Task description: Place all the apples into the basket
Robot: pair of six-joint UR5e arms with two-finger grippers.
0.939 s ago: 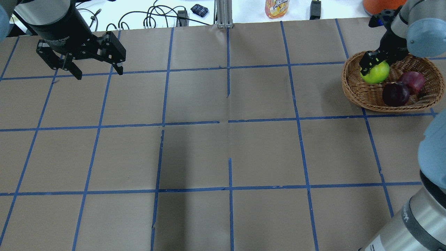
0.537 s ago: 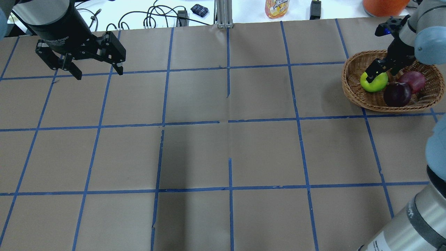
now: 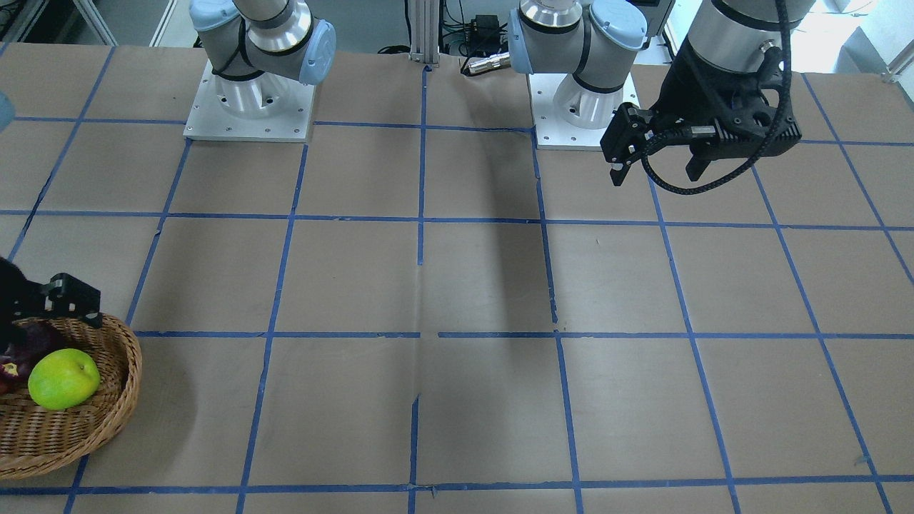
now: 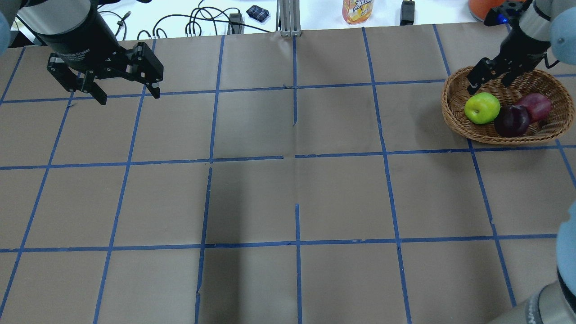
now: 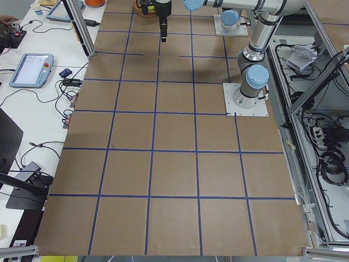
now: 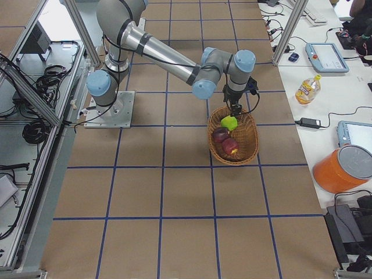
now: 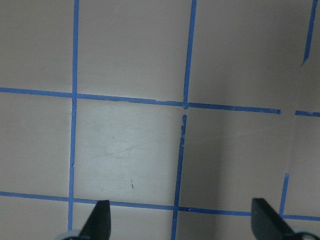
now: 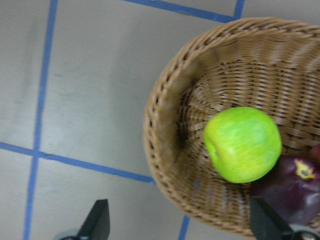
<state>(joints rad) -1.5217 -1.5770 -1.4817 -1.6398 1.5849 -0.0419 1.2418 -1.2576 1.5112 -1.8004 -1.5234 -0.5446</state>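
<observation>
The wicker basket (image 4: 453, 118) stands at the table's far right. All three apples lie in it: the green apple (image 4: 482, 108), the maroon apple (image 4: 511, 120) and the red apple (image 4: 534, 106). My right gripper (image 4: 491, 81) is open and empty, above the basket's far rim, apart from the green apple. The right wrist view shows the green apple (image 8: 243, 144) and the maroon apple (image 8: 290, 192) inside the basket (image 8: 165, 130). My left gripper (image 4: 126, 93) is open and empty, hovering over bare table at the far left.
Beyond the table's far edge are a juice bottle (image 4: 357, 10), cables (image 4: 198, 22), an aluminium post (image 4: 289, 18) and an orange container (image 4: 495, 6). Blue tape lines grid the brown table.
My right gripper let go of the green apple and rose away toward the far rim. The green apple now rests in the basket. The left arm has not moved.
</observation>
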